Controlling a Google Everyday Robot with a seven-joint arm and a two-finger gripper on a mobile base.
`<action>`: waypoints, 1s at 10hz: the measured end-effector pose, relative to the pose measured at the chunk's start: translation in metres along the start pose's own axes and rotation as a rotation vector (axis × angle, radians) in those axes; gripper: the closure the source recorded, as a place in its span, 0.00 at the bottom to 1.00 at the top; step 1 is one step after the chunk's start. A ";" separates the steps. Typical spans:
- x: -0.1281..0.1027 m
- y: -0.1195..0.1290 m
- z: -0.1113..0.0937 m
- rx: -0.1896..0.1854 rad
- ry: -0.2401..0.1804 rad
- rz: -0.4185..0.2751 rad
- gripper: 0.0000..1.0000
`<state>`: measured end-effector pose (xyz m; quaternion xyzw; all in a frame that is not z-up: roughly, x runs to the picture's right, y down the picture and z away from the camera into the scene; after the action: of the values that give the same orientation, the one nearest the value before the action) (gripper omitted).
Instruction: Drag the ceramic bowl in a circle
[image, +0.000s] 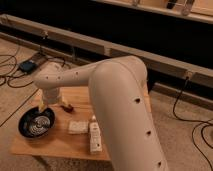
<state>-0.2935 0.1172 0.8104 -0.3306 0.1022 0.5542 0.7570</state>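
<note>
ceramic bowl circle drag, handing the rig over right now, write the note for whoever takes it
Claw: coming down towards the far rim of the ceramic bowl; it is open, not gripping the rim.
Things: bowl upright at the left end of the wooden table. A reddish item, white packet and white bottle lie to its right, apart from it.
Done: claw is nearing the bowl from above.
Left: drag the bowl round a circle, probably keeping clear of the packet. How much is already traced cannot be told.
</note>
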 end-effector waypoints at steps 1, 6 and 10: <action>0.000 0.000 0.013 0.014 0.006 -0.008 0.20; -0.002 0.000 0.051 0.051 0.033 -0.028 0.20; -0.003 0.005 0.059 0.067 0.044 -0.042 0.24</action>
<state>-0.3114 0.1515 0.8549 -0.3194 0.1302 0.5271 0.7766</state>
